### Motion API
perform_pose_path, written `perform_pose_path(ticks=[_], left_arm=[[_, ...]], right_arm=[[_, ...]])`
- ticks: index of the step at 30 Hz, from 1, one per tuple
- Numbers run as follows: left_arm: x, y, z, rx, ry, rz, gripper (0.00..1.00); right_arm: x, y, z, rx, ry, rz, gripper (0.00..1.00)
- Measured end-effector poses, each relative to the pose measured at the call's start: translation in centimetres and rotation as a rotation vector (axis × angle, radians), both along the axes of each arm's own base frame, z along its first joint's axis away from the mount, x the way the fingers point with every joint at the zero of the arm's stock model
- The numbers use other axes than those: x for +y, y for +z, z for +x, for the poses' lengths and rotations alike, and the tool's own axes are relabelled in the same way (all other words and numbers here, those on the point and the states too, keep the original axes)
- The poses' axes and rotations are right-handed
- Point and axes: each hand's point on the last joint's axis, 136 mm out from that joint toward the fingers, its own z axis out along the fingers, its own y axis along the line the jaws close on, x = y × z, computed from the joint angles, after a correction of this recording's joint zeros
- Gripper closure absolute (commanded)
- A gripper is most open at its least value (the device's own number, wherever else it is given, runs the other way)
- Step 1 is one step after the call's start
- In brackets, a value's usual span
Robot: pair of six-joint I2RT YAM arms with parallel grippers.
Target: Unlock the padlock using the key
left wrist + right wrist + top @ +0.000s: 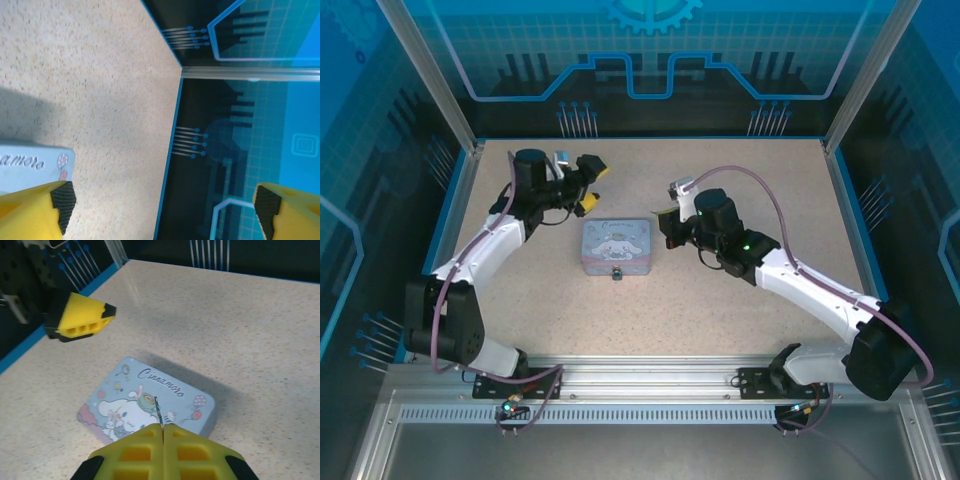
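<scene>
The speckled table point(740, 300) holds the pastel tin point(617, 243) at its middle. From above, the left gripper point(588, 187) hangs at the tin's 11 o'clock and the right gripper point(665, 215) at 2 o'clock. The left wrist view shows its jaws wide apart. The top view shows the padlock point(617, 272) at the tin's 6 o'clock edge. The right wrist view shows the key point(156, 412) pinched between its closed jaws.

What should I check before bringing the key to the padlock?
1. The key gripped in the right hand: ok, its tip pokes out between the shut fingers.
2. The padlock located: ok, at the near edge of the tin.
3. Keyhole direction: cannot tell, too small.
4. The left hand steadying the padlock: not ok, it is open and off the padlock.
</scene>
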Motion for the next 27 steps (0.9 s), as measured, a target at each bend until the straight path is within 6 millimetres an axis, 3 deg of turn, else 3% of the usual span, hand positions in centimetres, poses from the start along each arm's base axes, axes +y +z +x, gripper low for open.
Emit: perform_pose_path(ticks=[7, 11, 27], left_arm=[[-4.9, 0.2, -2.3, 0.089, -0.096, 0.002, 0.34], [-6.4, -0.5, -2.8, 0.151, -0.105, -0.014, 0.48], [-8.7, -0.8, -3.6, 0.257, -0.084, -0.036, 0.52]], right_arm=[[0.0, 0.5, 1.0, -0.056, -0.032, -0.069, 1.00], [0.7, 0.7, 0.8, -0.076, -0.015, -0.099, 1.00], [2.7, 0.9, 0.6, -0.137, 0.026, -0.201, 1.00]])
